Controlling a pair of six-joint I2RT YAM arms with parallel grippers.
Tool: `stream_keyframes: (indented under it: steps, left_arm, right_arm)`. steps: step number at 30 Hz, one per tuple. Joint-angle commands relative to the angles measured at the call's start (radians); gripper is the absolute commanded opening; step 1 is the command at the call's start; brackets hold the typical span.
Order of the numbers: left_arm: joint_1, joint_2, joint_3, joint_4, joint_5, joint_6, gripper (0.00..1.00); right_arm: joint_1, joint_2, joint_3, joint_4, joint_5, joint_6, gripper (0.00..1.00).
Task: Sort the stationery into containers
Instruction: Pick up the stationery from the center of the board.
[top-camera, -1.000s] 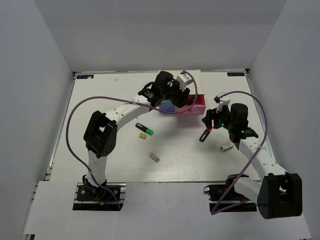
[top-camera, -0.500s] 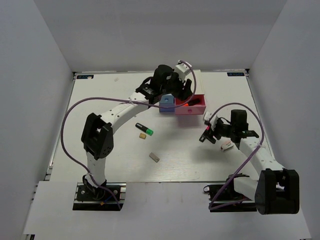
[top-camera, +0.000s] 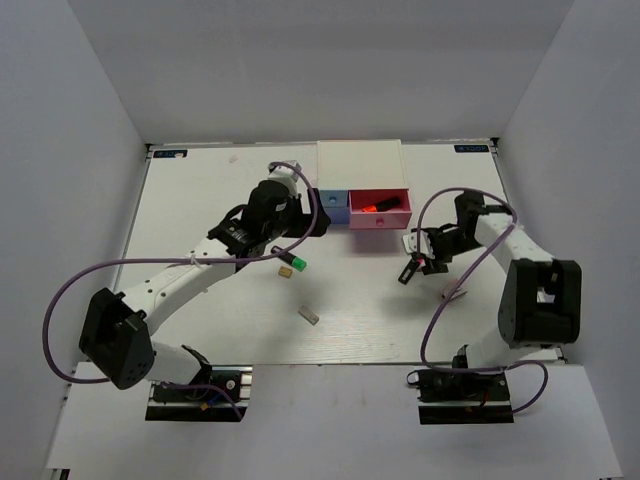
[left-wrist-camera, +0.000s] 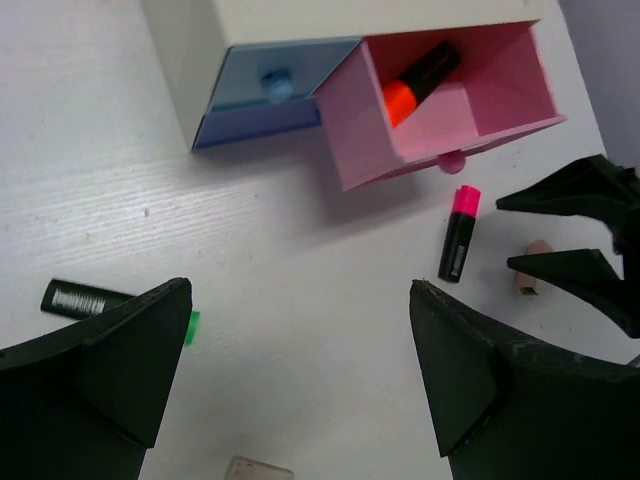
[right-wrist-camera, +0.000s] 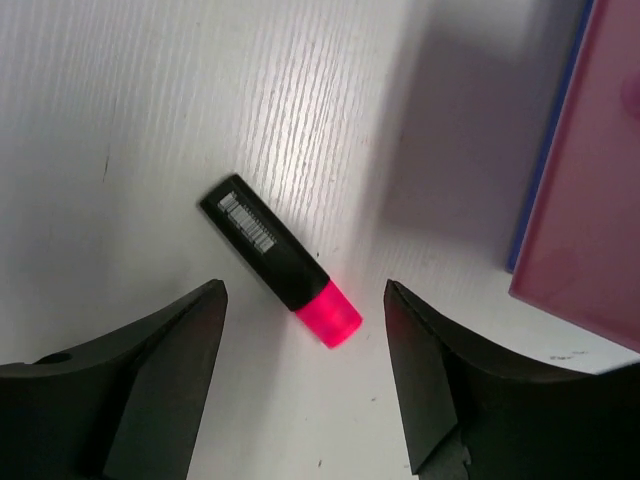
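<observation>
Right claw (right-wrist-camera: 302, 290) gapes over pink highlighter (right-wrist-camera: 278, 260).

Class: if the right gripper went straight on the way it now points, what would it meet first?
The right gripper would probably meet the pink-capped marker first, lying flat on the table below its open fingers. Depth is unclear, but nothing else shows in that line.

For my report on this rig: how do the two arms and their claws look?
The left arm and right arm have white links and bulky black joint housings. A thin purple cable loops along each. The left claw and right claw have matte black, wedge-shaped fingers.
</observation>
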Motion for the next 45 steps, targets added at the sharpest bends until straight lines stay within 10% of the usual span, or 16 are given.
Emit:
stream_keyframes:
  steps: [1, 32, 45]
  left_arm:
    - [0.009, -0.046, -0.069, 0.001, -0.065, -0.123, 0.99]
    - [0.099, -0.087, -0.236, -0.008, -0.024, -0.349, 0.99]
    - [0.139, 0.045, -0.173, -0.094, 0.062, -0.583, 0.99]
  right_arm:
    - [-0.006, 0.087, 0.116, -0.287, 0.102, -0.410, 0.71]
    - [0.066, 0.212, 0.060, 0.039, 0.222, -0.426, 0.75]
    - [0.072, 0.292, 0.105, -0.208, 0.309, -0.567, 0.52]
